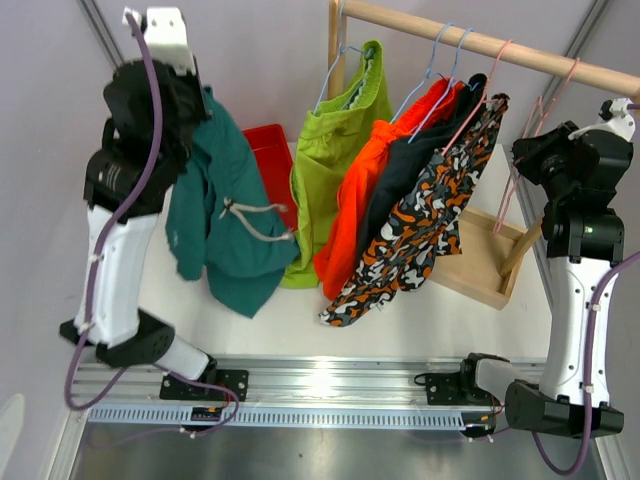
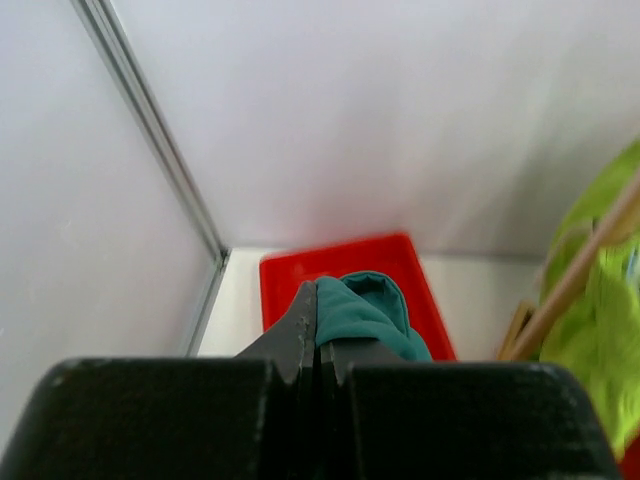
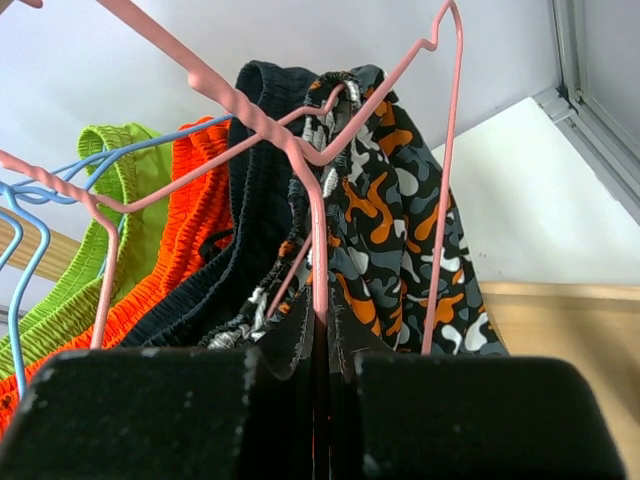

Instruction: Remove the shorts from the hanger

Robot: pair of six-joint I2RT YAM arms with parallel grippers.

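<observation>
Above white surface: left hand clamped shut on soft teal-green fabric shorts, dangling free; right hand pinched closed on thin pink wire hanger.

teal green cloth shorts: soft matt fabric, creased
orange-black-white camouflage shorts: printed cloth, ribbed elastic waistband
pale round wooden rail: smooth bare wood
thin pink wire hanger: coated metal, slight sheen
red rectangular plastic bin: glossy

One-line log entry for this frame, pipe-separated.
left tool: shut on teal shorts, clear of rod | right tool: shut on pink hanger | hanging: lime shorts, orange shorts, navy shorts, camo shorts
</observation>
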